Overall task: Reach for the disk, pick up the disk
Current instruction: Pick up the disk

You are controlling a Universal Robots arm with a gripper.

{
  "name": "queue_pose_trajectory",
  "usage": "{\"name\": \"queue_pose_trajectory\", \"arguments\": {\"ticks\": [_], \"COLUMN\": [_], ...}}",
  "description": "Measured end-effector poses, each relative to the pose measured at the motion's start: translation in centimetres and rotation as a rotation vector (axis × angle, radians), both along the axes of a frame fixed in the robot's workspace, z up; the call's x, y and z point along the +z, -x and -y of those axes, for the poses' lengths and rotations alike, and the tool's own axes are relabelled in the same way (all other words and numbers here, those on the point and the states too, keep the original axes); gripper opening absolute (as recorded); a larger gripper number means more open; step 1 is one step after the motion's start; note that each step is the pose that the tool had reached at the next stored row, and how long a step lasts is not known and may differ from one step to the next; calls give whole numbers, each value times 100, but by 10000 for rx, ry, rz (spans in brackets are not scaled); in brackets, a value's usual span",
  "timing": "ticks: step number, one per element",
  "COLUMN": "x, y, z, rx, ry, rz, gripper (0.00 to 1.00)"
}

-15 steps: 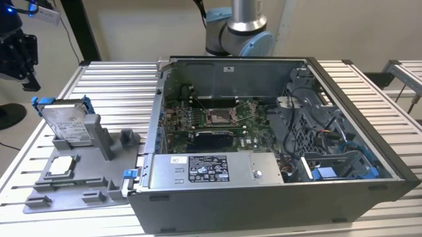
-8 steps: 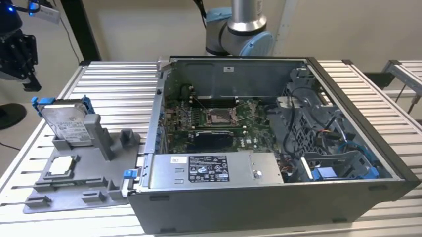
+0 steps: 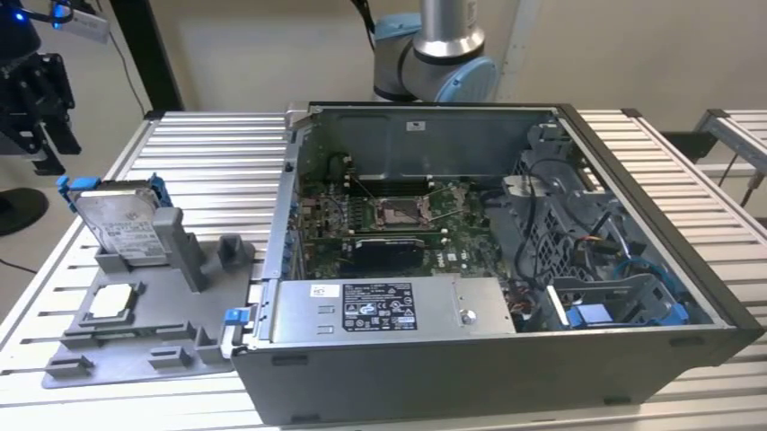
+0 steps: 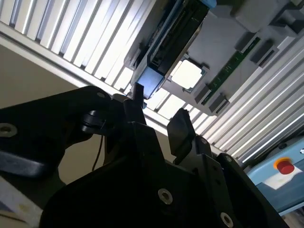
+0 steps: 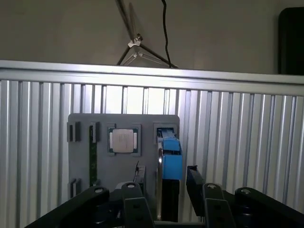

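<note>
At the exterior view's left, cut off by the frame: the gripper [image 3: 48,148], above the disk [image 3: 118,220] and clear of it. In the first wrist view, fingers [image 5: 134,199] spread wide, nothing held, the disk's blue-bracketed edge seen between them. Standing on end in a slot at the far left corner of the stand [image 3: 120,355], long axis near upright, label face toward the processor chip [image 3: 110,301]. Lower end hidden behind the stand's posts. Further right, the open computer case [image 3: 504,269].

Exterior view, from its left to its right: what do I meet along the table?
The hand, open, above the table's edge → the disk, upright in the grey stand → the open computer case.
</note>
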State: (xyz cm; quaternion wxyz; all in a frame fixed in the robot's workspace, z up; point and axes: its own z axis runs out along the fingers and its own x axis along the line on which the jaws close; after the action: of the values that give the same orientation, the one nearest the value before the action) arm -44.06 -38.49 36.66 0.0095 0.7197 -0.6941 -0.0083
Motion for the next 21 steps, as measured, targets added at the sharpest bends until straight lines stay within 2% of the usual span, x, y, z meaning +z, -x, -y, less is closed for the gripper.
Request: {"name": "queue_pose_trajectory", "arguments": {"ticks": [6,7,21], "x": [0,0,-18], "y": [0,0,0], "z": [0,0,0], "rx": [4,4,8], "ry": [0,0,0], "rz": [0,0,-1], "gripper": [0,100,100]}}
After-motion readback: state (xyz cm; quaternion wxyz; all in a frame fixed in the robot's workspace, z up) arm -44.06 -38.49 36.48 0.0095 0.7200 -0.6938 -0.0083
